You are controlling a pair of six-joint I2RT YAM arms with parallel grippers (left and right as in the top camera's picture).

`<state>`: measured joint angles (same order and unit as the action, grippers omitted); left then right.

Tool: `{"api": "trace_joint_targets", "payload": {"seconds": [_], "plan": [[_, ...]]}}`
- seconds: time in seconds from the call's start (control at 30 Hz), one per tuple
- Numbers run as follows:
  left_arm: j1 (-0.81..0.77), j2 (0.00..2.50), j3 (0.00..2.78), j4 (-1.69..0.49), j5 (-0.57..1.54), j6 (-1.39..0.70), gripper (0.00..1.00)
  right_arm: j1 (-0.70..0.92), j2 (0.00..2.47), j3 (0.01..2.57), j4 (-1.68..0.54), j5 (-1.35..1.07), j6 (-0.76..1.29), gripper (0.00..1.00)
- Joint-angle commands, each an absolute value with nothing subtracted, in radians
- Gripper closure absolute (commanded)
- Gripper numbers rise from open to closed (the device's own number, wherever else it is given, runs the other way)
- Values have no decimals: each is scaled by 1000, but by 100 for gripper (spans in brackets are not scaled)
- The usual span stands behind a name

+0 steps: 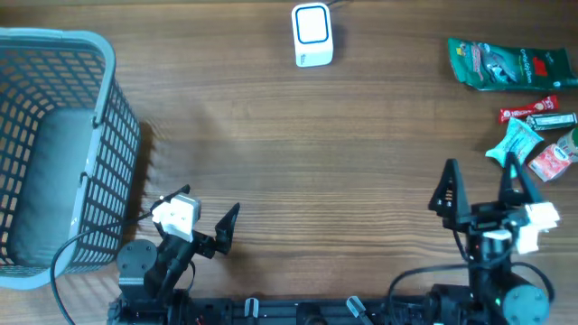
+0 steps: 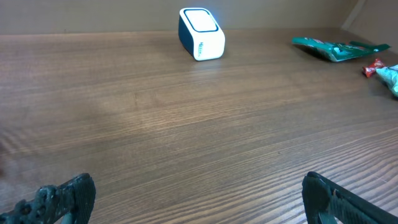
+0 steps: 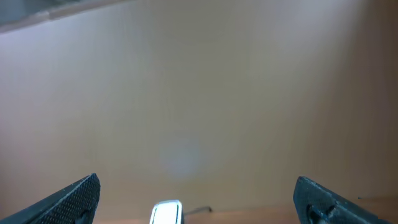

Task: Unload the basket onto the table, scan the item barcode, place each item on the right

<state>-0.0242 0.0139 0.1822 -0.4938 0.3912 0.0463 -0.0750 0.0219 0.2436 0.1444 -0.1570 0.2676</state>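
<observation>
Left tool (image 1: 194,209), black, two-fingered: spread wide, empty, parked at near table edge. Right tool (image 1: 480,182), same make: released, empty, just beside the goods. Brown wood-grain table (image 1: 316,153). Grey plastic lattice basket (image 1: 54,144), far left, likely for scanned goods. Packaged snack items (image 1: 533,135), right edge, unscanned. White box scanner with blue window (image 1: 312,35), far centre, facing up for presenting barcodes.

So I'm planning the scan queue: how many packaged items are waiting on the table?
6, at the table's right edge: green pouch farthest back, red bar, dark boxed bar, light blue packet, pale tub, red-and-white packet nearest the right gripper. Overlap and the frame edge may hide more.
</observation>
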Motion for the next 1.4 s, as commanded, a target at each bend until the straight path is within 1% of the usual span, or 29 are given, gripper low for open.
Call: {"api": "trace_joint_targets", "payload": {"seconds": [0.0, 0.17, 0.27, 0.33, 0.43, 0.5, 0.6, 1.27, 1.33, 1.37], "plan": [[-21, 7, 176, -492, 403, 36, 0, -52, 3, 176, 158, -101, 294, 0], [-21, 7, 176, -492, 403, 37, 0, -51, 3, 57, 167, 39, 412, 0], [-21, 7, 176, -492, 403, 37, 0, -51, 3, 4, 160, 58, 421, 0], [-21, 7, 176, -492, 403, 37, 0, -51, 3, 5, 112, 67, 390, 0], [-21, 7, 176, -492, 403, 37, 0, -51, 3, 5, 74, 67, 290, 0], [-21, 7, 176, -492, 403, 37, 0, -51, 3, 5, 9, 66, 266, 0], [-21, 7, 176, -492, 403, 37, 0, -51, 3, 5, 10, 36, 211, 0], [-21, 7, 176, -492, 403, 37, 0, -40, 5, 5, 10, 36, 212, 0], [-21, 7, 176, -508, 338, 47, 0, -40, 5, 5, 10, 36, 212, 0], [-21, 7, 175, -482, 336, 48, 0, -40, 5, 5, 10, 36, 212, 0]]}}
